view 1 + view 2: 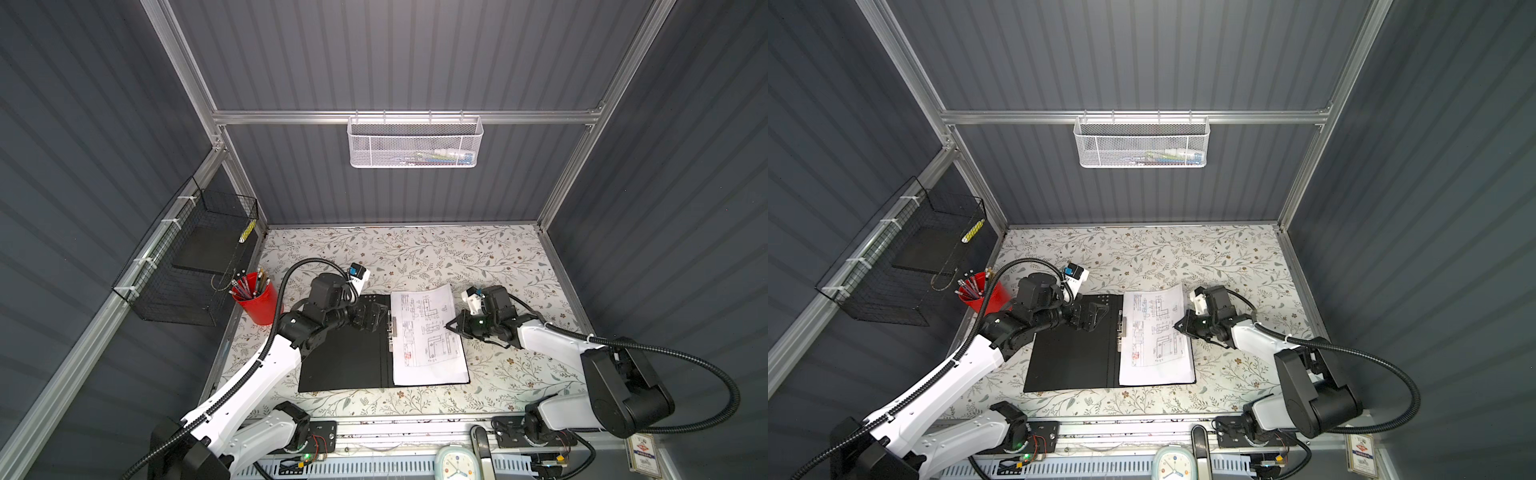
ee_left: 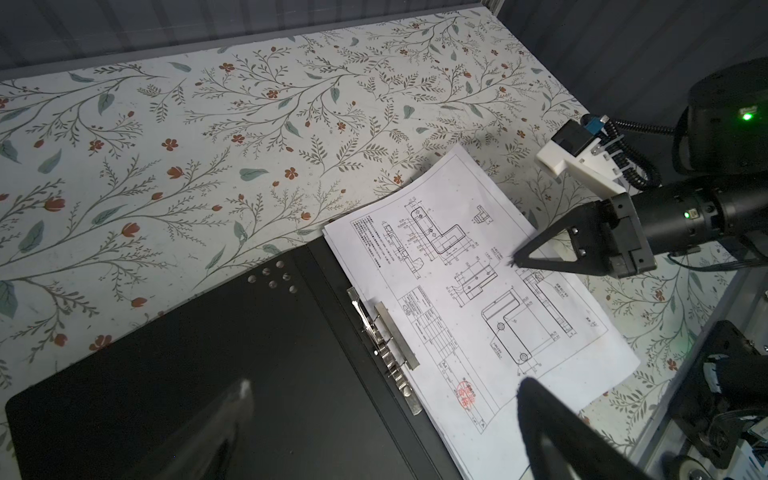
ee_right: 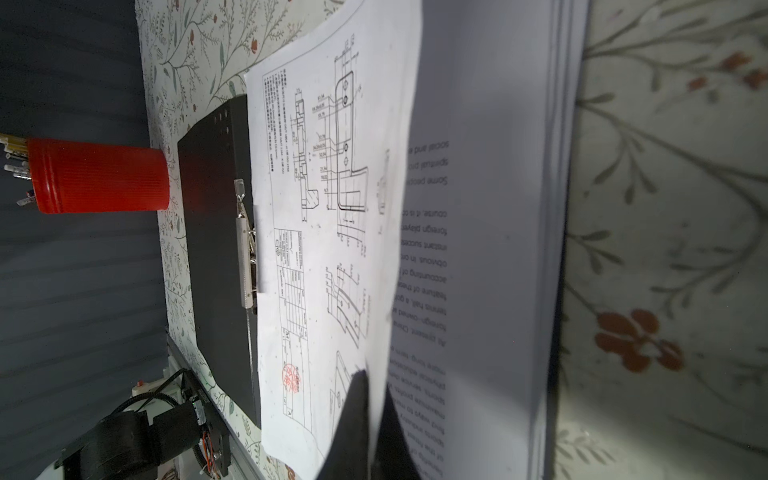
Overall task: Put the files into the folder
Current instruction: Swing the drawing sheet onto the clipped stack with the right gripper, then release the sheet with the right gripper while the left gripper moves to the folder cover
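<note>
Over the folder (image 1: pixel 345 361), left claw (image 1: pixel 371 316) wide, empty, right claw (image 1: pixel 449 326) pinching top sheet of files (image 1: pixel 428 353)

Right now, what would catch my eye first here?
An open black folder lies in the middle, white files on its right half. The right gripper pinches the top sheet, a technical drawing, by its edge. A red cup of pencils stands left of the folder.

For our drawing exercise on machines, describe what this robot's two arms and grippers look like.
Both arms have white links, left arm and right arm, joined by black joint housings. A black ribbed cable loops along each. The left gripper and right gripper are black with tapering, pointed fingers. A white camera mount with a blue part sits at each wrist; green lights glow.
</note>
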